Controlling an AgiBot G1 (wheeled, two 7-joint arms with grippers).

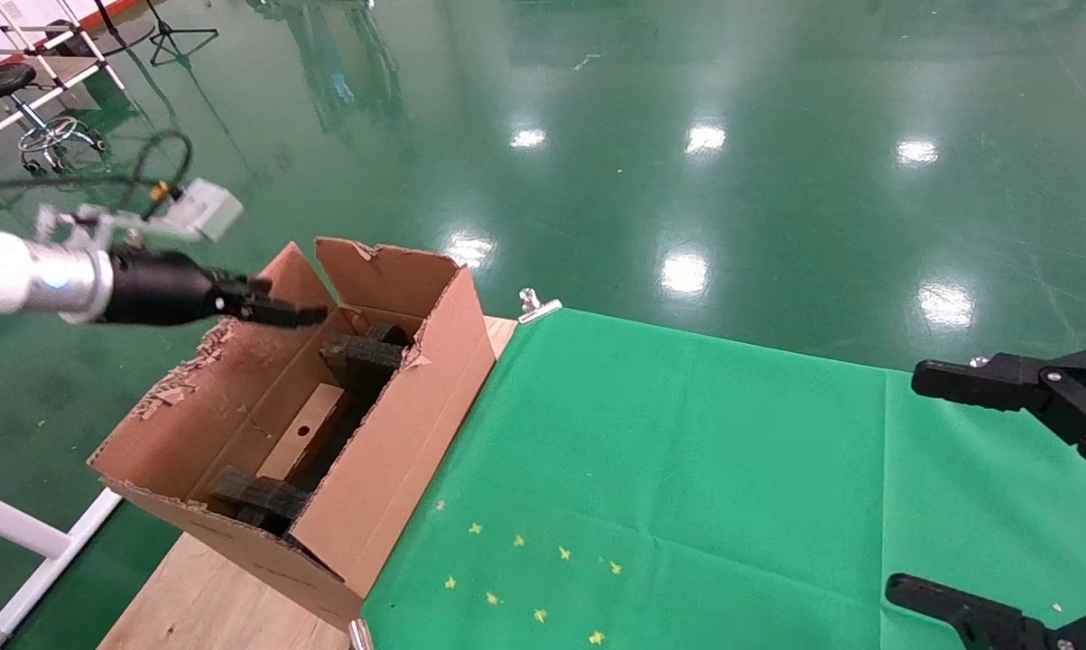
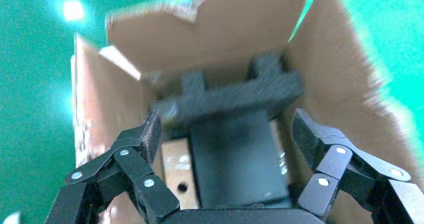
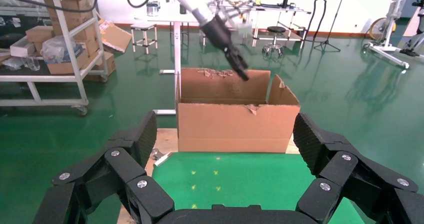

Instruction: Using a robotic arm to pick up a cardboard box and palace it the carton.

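The carton (image 1: 389, 424) stands open on the table's left end, its flaps torn and black foam blocks (image 1: 366, 352) inside. My left gripper (image 1: 308, 314), on the white robotic arm (image 1: 19, 271), hovers over the carton's far end. In the left wrist view this gripper (image 2: 227, 134) is open, looking down at the foam (image 2: 235, 94) with nothing between its fingers (image 2: 150, 131). The right wrist view shows it above the carton (image 3: 235, 124). The cardboard box is in view. My right gripper (image 1: 913, 483) stays open at the right edge, empty (image 3: 222, 134).
A green cloth (image 1: 687, 451) covers the wooden table (image 1: 199, 605), with small yellow star marks (image 1: 524, 578) near the front. A metal clip (image 1: 535, 305) holds the cloth's far corner. A tan strip with a hole (image 1: 301, 431) lies in the carton. A white frame rail (image 1: 19, 533) runs beside the table.
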